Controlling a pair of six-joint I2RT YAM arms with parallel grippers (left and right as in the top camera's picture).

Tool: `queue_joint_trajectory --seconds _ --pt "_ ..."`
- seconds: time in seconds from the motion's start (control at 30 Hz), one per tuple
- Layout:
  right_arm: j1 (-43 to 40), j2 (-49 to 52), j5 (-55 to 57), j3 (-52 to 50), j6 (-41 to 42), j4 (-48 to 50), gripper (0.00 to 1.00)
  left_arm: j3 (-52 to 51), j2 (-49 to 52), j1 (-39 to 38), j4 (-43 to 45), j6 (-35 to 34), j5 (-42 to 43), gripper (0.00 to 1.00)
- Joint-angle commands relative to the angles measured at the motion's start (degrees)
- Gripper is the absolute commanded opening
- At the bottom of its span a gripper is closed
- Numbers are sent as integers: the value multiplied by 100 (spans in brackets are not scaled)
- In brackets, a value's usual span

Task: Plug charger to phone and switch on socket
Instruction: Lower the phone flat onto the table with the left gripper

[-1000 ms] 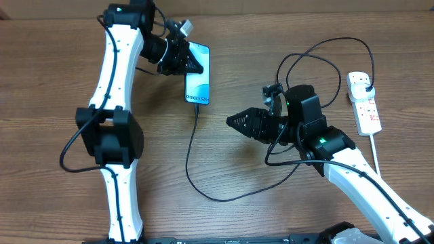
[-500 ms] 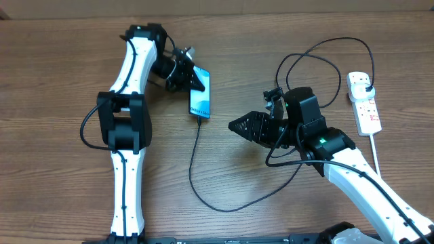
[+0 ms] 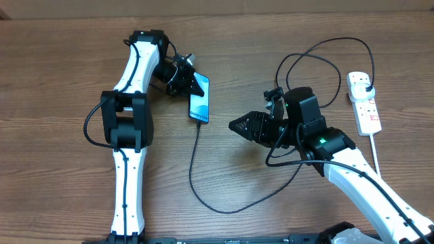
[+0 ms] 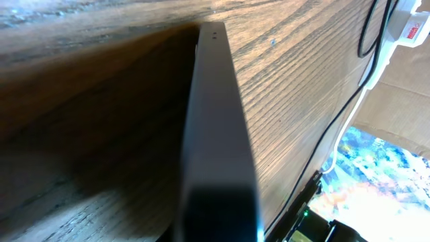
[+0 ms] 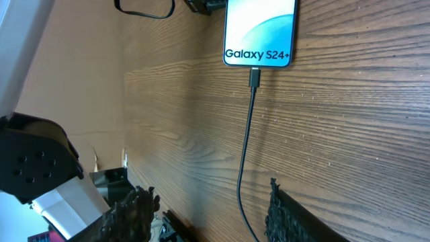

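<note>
Phone [image 5: 259,30] screen reads "Galaxy S24+", charger [image 5: 254,78] plugged in.

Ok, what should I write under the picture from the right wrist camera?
Black charger plugged into the glowing phone, with the open right gripper hovering over the wooden table.

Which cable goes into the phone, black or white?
The thin black charger cable: its connector meets the phone's bottom edge. The white cord just trails off the power strip.
</note>
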Motion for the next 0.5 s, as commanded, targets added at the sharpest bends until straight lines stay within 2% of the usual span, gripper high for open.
queue_joint_trajectory --seconds 0.0,0.23,0.47 --pt "-7 0 44 81 -48 15 56 101 -24 -52 -7 -98 -509 6" --pt "-7 2 39 81 -46 15 56 101 -24 -55 -9 -118 -855 12" --pt "-7 0 24 81 -46 13 56 101 -24 -57 -22 -116 -984 33"
